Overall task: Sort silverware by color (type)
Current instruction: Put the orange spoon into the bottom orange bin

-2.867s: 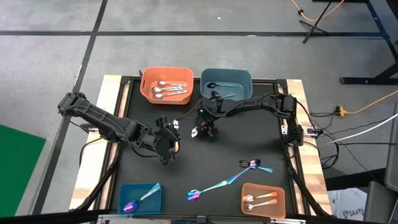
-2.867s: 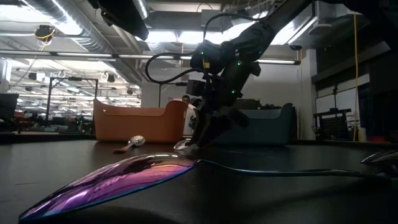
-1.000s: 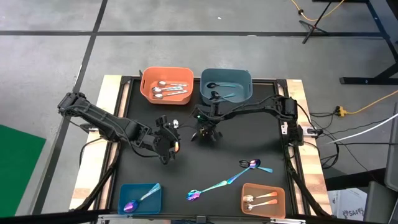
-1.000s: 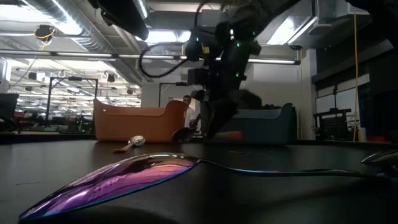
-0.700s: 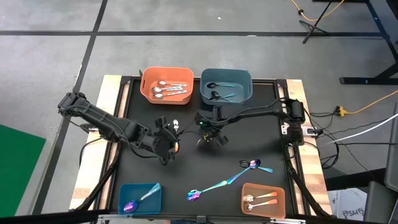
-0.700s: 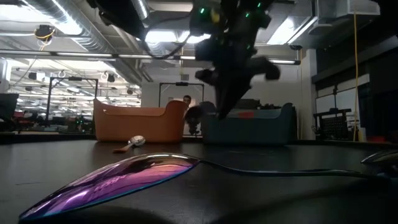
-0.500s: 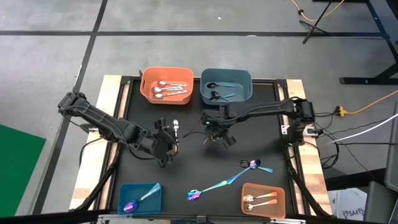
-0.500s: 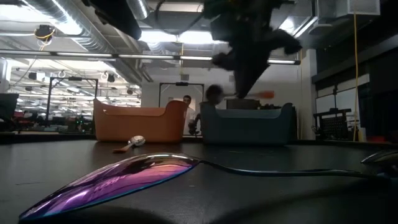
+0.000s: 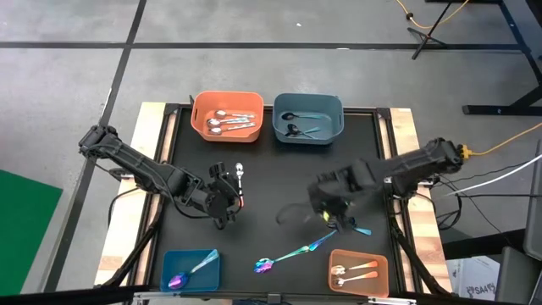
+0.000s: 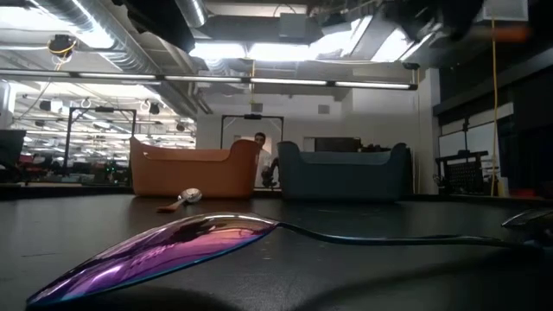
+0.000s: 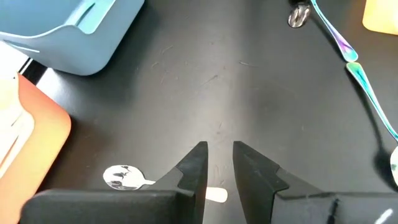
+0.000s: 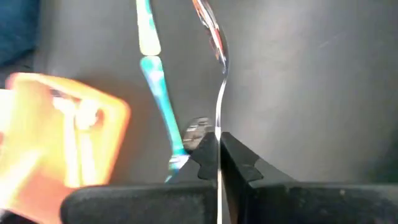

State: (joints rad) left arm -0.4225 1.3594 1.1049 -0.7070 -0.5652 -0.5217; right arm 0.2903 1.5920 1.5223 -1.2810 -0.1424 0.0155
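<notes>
My right gripper (image 9: 324, 206) hangs over the table's right half, shut on a silver spoon (image 12: 214, 68) whose bowl sticks out ahead of the fingers. Below it lie two iridescent, teal-handled spoons (image 9: 292, 254) (image 9: 347, 224) flat on the black mat. My left gripper (image 11: 219, 168) hangs well above the mat's left middle, slightly open. A pale-handled spoon (image 11: 119, 177) lies flat beside it, with its handle end (image 11: 216, 195) well below the fingers. My right gripper pinches the spoon's thin silver shank (image 12: 217, 124) between its two shut fingers. The spoon lies along the fingers, bowl (image 12: 208, 25) ahead of the tips, lifted clear of the mat. The fingers hide the handle behind them. My left gripper does not touch its spoon.
Far edge: an orange bin (image 9: 203, 127) with silver spoons and a blue bin (image 9: 307, 135) with black spoons. Near edge: a blue bin (image 9: 174, 258) holding an iridescent spoon and an orange bin (image 9: 377, 258) with orange-handled spoons. A person shows far behind the table (image 10: 260, 142).
My right gripper has risen from the mat's middle, in front of the far blue bin, with the spoon. It has swung toward the table's near right, toward the near orange bin. The spoon now hangs clear of the mat.
</notes>
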